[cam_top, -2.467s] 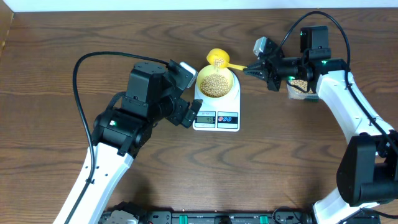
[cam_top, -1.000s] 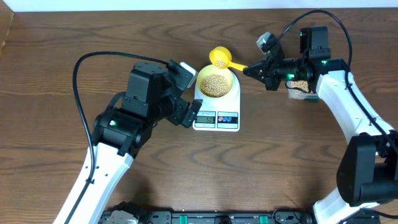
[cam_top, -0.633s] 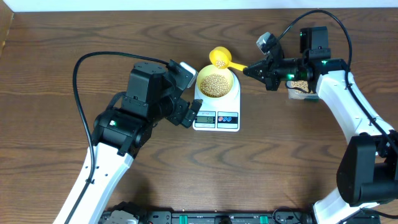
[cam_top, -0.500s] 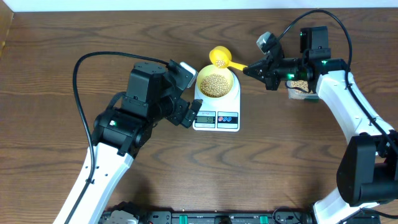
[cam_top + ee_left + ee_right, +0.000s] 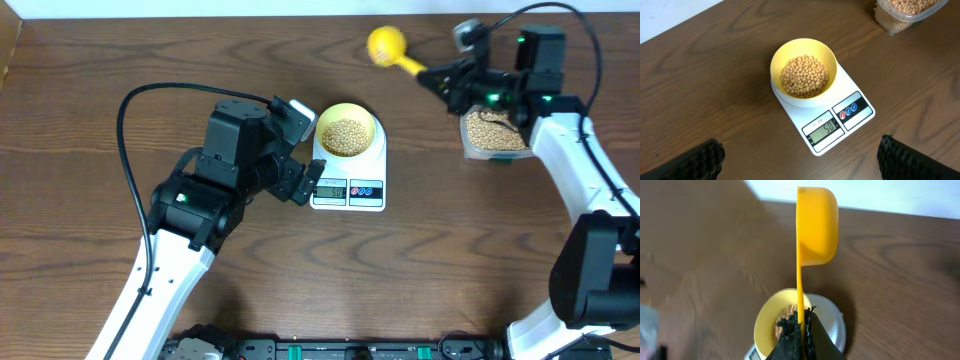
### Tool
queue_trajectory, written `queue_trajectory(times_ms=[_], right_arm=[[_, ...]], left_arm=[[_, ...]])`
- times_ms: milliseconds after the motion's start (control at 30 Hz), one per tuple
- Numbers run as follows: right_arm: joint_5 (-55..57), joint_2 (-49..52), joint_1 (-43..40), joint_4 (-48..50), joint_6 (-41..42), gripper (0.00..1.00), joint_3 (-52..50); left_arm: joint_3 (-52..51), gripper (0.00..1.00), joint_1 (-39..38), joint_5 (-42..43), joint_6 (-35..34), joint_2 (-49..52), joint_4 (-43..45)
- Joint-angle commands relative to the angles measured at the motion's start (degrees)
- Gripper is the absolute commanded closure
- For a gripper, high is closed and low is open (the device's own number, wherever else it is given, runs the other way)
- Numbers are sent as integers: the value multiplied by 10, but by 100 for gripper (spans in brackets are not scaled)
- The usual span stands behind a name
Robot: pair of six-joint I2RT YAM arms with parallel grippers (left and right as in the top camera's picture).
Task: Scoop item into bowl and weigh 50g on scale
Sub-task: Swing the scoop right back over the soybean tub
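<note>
The bowl (image 5: 802, 46) sat on the scale (image 5: 855, 82) with the beans (image 5: 804, 76) in it, and the display (image 5: 824, 128) seemed to read fifty. Our right gripper (image 5: 801, 330) was clamped tight on the scoop (image 5: 817, 225) handle, with the cup turned on its side near the table's far edge, well apart from the bowl. Our left gripper (image 5: 800, 142) hung spread wide and empty near the scale. We judged the weight fragile. A nudge from the left arm would upset the reading. We could not see into the scoop, and a leftover bean might drop short of the tub (image 5: 492, 132).
</note>
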Motion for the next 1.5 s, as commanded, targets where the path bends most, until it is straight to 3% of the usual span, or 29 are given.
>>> queue_trajectory(times_ms=[0,167,700,900,1467], right_arm=[[-31,0,-39,25,148,99,-2],[-91,0,-92,47,191,99,-2],[-83,0,-176,25,203,99,-2],[-19,0,-191,-31,193,99,-2],[23,-48,-230,-168,111,99,-2]], left_arm=[[-4,0,3,9,3,1,0],[-4,0,3,9,3,1,0],[-4,0,3,9,3,1,0],[-4,0,3,9,3,1,0],[-4,0,3,9,3,1,0]])
